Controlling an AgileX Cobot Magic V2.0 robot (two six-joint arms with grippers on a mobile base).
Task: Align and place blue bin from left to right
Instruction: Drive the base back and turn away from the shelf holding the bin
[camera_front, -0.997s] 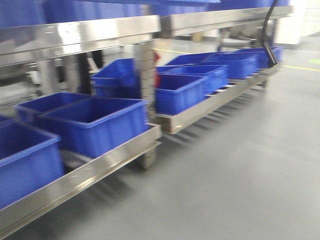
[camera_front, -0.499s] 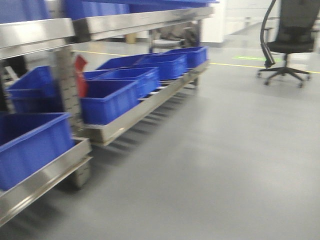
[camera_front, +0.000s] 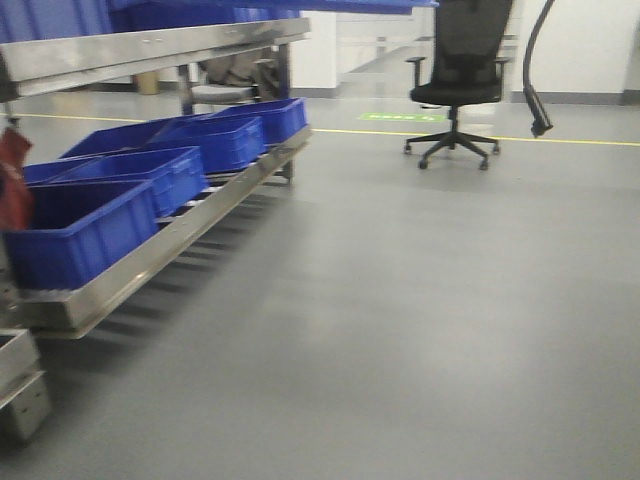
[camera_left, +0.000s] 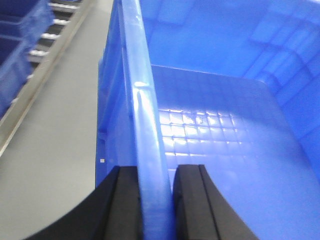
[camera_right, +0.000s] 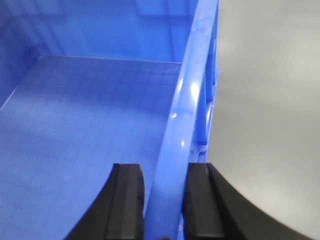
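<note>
Clamping the blue bin (camera_left: 215, 130) by opposite walls, left gripper (camera_left: 156, 175) and right gripper (camera_right: 162, 175) appear only in wrist views

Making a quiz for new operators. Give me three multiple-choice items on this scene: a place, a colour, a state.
1. Where does the chair stand? A right of the rack; B under the rack; C left of the rack.
2. What colour is the floor line? A red; B yellow; C white.
3. The left end effector is: A open in the air; B shut on a wall of the bin; C out of view.
Answers: A, it stands on open floor right of the rack; B, it shows yellow; B, its fingers press both sides of the wall.
</note>
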